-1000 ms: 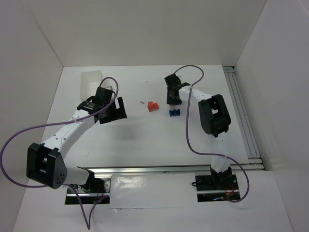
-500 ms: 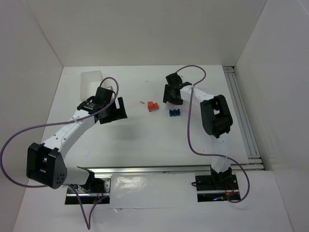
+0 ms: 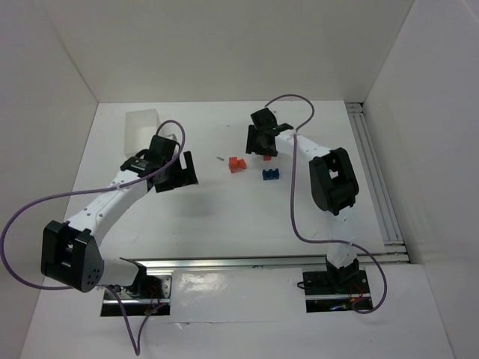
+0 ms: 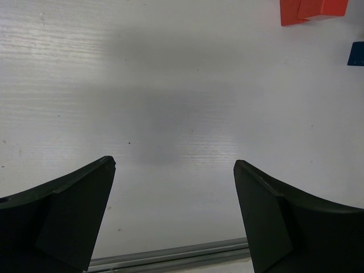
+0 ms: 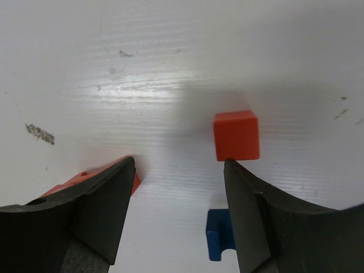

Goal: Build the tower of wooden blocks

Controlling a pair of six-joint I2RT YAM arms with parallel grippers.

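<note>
Near edge: a metal rail (image 3: pixel 247 263) runs across the bench (image 3: pixel 224 217), and both arm bases are bolted along it. Purple cables (image 3: pixel 22 224) loop from each arm.

Left side: the left fingers (image 4: pixel 68 216) are spread wide with nothing between them; only bare bench shows in the gap. They hang over the left half of the bench, well apart from every block.

Centre: the blue block (image 3: pixel 270 174) lies flat on the bench and is the block nearest the arm bases. Its notch shows in the right wrist view. Beyond it and to its left lies a red-orange block (image 3: pixel 237 164), stepped in outline and clear of the blue one. A small red-orange cube (image 5: pixel 236 135) lies just beyond the blue block, separate from it. All three pieces sit singly on the bench; none rests on another.

Right side: the right fingers (image 5: pixel 267 222) are spread and hold nothing. They hang low over the group of blocks. In the wrist view the cube sits just past the tip of one finger; contact cannot be judged. The stepped block is partly hidden behind the other finger, and the blue block shows low in the gap.

Far area: a small dark scuff mark lies just left of the stepped block. A white box (image 3: pixel 142 127) stands near the far left corner, beyond the left fingers.
</note>
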